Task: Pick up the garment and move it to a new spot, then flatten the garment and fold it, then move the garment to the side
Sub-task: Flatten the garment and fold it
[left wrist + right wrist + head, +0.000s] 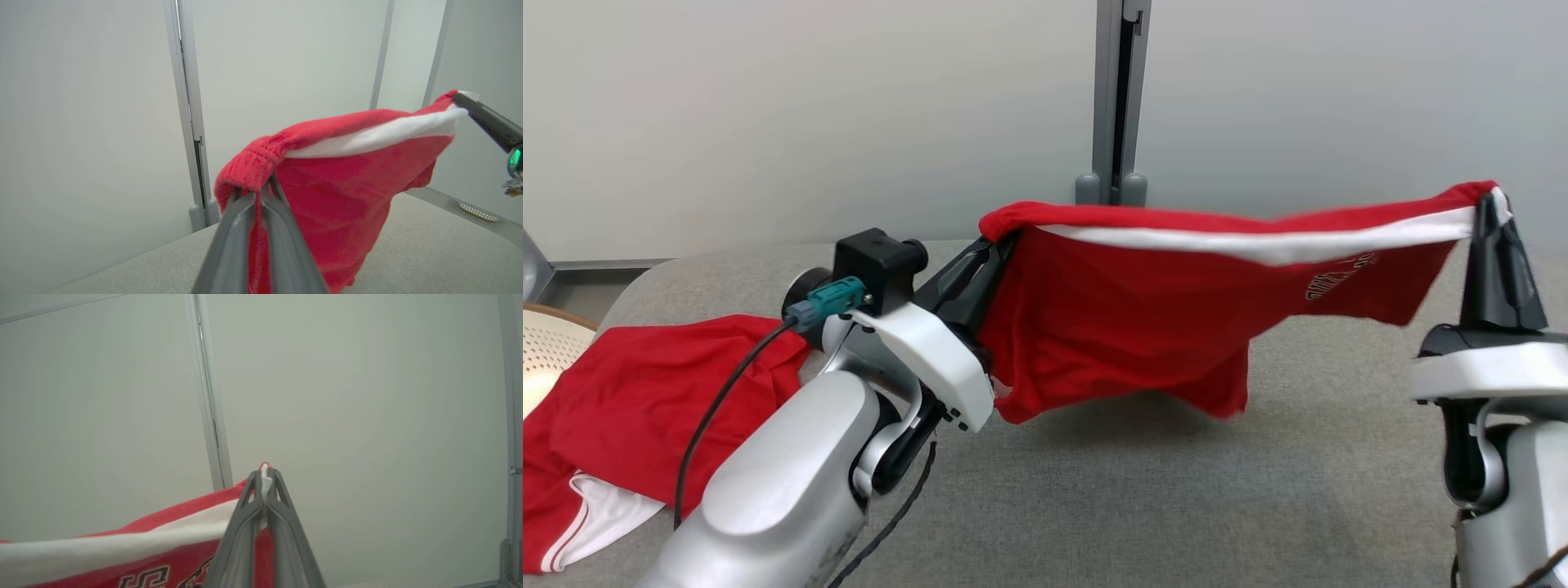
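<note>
the head view takes in the whole span: the red garment hangs stretched above the grey table, clear of its surface, with a shadow on the table below its lowest fold. the left gripper pinches one top corner over the table's middle. the right gripper pinches the other corner over the table's right side, fingers pointing up.

the left wrist view brings close what the head view leaves small: the left gripper has its fingers pressed together on the ribbed red hem, and the garment sags from there towards the right gripper at the far end of the white band.

in the right wrist view the right gripper nips a tuft of white and red cloth between closed tips, and black-outlined lettering on the garment shows only in part.

on the table's left part lies a second red garment, crumpled, partly hidden behind the left forearm and its black cable. a perforated pale dish sits just off the table's left edge. a grey post rises behind the table's far edge.
</note>
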You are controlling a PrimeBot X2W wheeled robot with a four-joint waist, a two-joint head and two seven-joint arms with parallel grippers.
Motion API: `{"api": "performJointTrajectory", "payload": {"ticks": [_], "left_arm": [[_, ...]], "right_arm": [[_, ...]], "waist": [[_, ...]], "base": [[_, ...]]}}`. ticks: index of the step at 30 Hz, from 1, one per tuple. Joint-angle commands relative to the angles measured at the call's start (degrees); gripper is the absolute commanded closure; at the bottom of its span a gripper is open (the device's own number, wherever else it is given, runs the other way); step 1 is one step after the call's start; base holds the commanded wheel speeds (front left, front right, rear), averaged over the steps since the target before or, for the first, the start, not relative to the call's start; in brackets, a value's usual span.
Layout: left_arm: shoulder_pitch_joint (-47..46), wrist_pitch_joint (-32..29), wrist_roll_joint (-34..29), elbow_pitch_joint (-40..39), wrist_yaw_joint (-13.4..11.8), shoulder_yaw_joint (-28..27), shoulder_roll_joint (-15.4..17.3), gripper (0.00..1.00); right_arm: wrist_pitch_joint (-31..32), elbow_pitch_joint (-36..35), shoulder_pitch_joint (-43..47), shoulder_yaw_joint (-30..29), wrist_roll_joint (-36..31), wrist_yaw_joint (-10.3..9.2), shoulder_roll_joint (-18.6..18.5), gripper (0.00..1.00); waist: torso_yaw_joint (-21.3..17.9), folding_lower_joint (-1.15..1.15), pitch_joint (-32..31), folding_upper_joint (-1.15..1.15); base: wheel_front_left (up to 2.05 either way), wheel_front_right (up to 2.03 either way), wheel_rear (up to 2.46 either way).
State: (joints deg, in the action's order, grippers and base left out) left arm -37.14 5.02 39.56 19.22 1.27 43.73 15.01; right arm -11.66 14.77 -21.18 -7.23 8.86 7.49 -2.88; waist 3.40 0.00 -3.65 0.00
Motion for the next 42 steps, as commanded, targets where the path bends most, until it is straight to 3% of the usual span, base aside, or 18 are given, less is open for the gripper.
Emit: {"api": "performJointTrajectory", "payload": {"ticks": [1,8,11,15,20,26,30,35,42], "left_arm": [[1.87,-0.91,1.92,-2.1,-0.7,-1.05,0.34,1.0],[4.17,-9.11,8.13,-17.48,-4.67,-4.81,4.29,1.0],[0.65,-12.67,6.93,-20.07,-5.69,-4.95,6.36,1.0],[-6.11,-16.94,7.58,-17.67,-5.83,-5.76,5.69,1.0],[-19.03,-18.95,5.94,-6.8,-5.1,-7.16,2.96,1.0],[-34.37,-12.94,0.93,8.78,-4.05,-8.49,0.11,1.0],[-41.98,-2.7,-2.62,18.65,-3.79,-9.29,-2.12,1.0],[-41.84,2.33,-2.26,25.45,-1.01,-8.67,-4.75,1.0],[-35.56,8.1,-4.06,34.51,2.84,-3.92,-9.31,1.0]], "right_arm": [[0.21,-1.58,1.47,-0.6,-0.61,0.0,-0.15,1.0],[5.48,-12.12,4.14,-2.12,0.91,-0.01,-0.08,1.0],[8.45,-14.23,1.31,-2.53,0.64,0.0,-0.07,1.0],[12.71,-12.36,-7.25,-1.6,-0.69,0.0,-0.08,1.0],[14.24,-2.17,-24.64,-0.77,-1.73,0.0,-0.06,1.0],[6.1,12.88,-44.12,-0.78,-5.0,0.0,-0.6,1.0],[-1.45,21.44,-52.25,-2.99,-6.53,-0.01,-0.43,1.0],[-3.24,26.82,-50.73,-1.93,-4.66,-0.01,-0.2,1.0],[-3.58,32.26,-39.72,-0.09,-0.05,-0.01,-0.48,1.0]], "waist": [[0.19,0.0,-0.35,0.0],[-0.07,0.0,0.46,0.0],[-0.62,0.0,2.09,0.0],[-2.12,0.0,6.99,0.0],[-4.51,0.0,15.87,0.0],[-6.58,0.0,22.79,0.0],[-6.61,0.0,25.39,0.0],[-5.83,0.0,26.42,0.0],[-3.62,0.0,28.27,0.0]], "base": [[0.0,0.0,0.0],[0.0,0.0,0.0],[0.0,0.0,0.0],[0.0,0.0,0.0],[0.0,0.0,0.0],[0.0,0.0,0.0],[0.0,0.0,0.0],[0.0,0.0,0.0],[0.0,0.0,0.0]]}}
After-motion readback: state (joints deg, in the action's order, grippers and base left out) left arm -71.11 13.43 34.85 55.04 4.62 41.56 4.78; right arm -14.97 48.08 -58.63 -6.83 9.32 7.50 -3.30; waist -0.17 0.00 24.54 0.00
